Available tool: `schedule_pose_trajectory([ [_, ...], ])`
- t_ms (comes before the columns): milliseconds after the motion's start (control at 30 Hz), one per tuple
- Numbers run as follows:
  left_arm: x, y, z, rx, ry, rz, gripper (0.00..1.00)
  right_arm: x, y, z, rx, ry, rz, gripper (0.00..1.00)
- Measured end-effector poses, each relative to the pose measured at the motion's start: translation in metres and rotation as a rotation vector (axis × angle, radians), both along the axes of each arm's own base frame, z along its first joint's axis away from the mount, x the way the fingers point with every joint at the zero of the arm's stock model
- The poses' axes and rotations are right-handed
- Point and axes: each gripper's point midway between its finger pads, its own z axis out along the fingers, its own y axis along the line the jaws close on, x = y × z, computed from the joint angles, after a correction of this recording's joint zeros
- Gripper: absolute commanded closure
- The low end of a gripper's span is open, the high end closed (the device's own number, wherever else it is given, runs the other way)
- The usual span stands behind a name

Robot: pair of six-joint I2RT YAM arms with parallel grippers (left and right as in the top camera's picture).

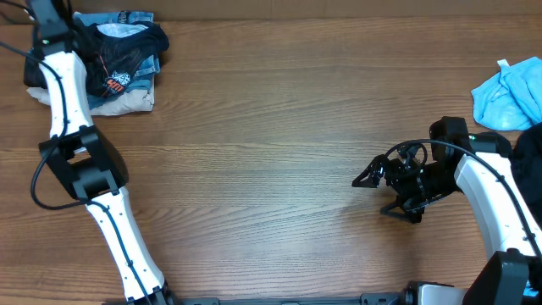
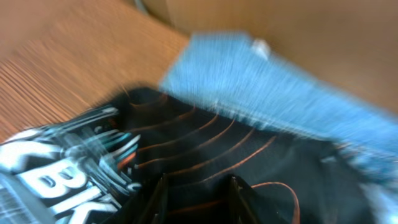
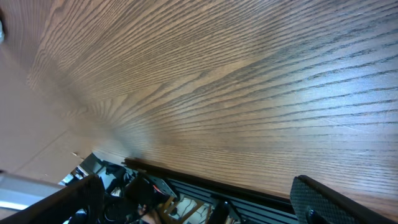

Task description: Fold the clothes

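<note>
The clothes lie in a pile at the table's far left corner. On top is a black jersey (image 1: 131, 47) with thin tan lines and white lettering (image 2: 205, 155). Under it are a blue denim piece (image 2: 261, 81) and a beige piece (image 1: 127, 103). My left arm (image 1: 58, 85) reaches over this pile. In the left wrist view my left gripper (image 2: 198, 186) has a fold of the black jersey between its fingers (image 2: 155, 200). My right gripper (image 1: 381, 195) hovers open over bare wood at the right, holding nothing.
A light blue cloth (image 1: 508, 93) lies at the far right edge, with something dark (image 1: 531, 140) below it. The right wrist view shows wood grain (image 3: 217, 81) and the table's front edge with a black rail (image 3: 205, 186).
</note>
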Motion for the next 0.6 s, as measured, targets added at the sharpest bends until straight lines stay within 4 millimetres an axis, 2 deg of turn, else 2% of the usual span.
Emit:
schedule_pose_trajectory([
  [100, 0.0, 0.004, -0.032, 0.009, 0.04, 0.018, 0.59, 0.0, 0.0, 0.0, 0.0, -0.001, 0.0, 0.0],
  [133, -0.001, 0.007, -0.035, 0.019, 0.043, 0.028, 0.57, 0.001, 0.0, 0.0, -0.001, -0.004, 0.0, 0.0],
  [200, -0.002, 0.009, -0.035, 0.035, 0.049, 0.043, 0.43, 0.002, 0.0, 0.0, -0.001, -0.01, 0.0, 0.0],
  [233, -0.002, 0.01, -0.033, 0.043, 0.049, 0.049, 0.3, 0.002, 0.0, 0.0, -0.001, -0.011, 0.0, 0.0],
  [333, -0.003, 0.012, -0.031, 0.067, 0.056, 0.061, 0.17, 0.002, 0.0, 0.0, -0.001, -0.012, 0.0, 0.0],
  [400, -0.003, 0.011, -0.025, 0.075, 0.054, 0.061, 0.0, 0.003, -0.001, -0.001, -0.003, -0.016, 0.0, 0.0],
  [500, -0.005, 0.006, -0.009, 0.081, 0.052, 0.056, 0.0, 0.004, -0.001, -0.001, -0.003, -0.02, 0.0, 0.0],
  [567, -0.006, 0.001, 0.015, 0.088, 0.031, 0.051, 0.0, 0.006, -0.001, -0.001, -0.005, -0.028, 0.001, 0.0],
  [600, -0.007, -0.005, 0.034, 0.091, 0.014, 0.046, 0.0, 0.007, -0.001, -0.001, -0.006, -0.035, 0.001, 0.0],
])
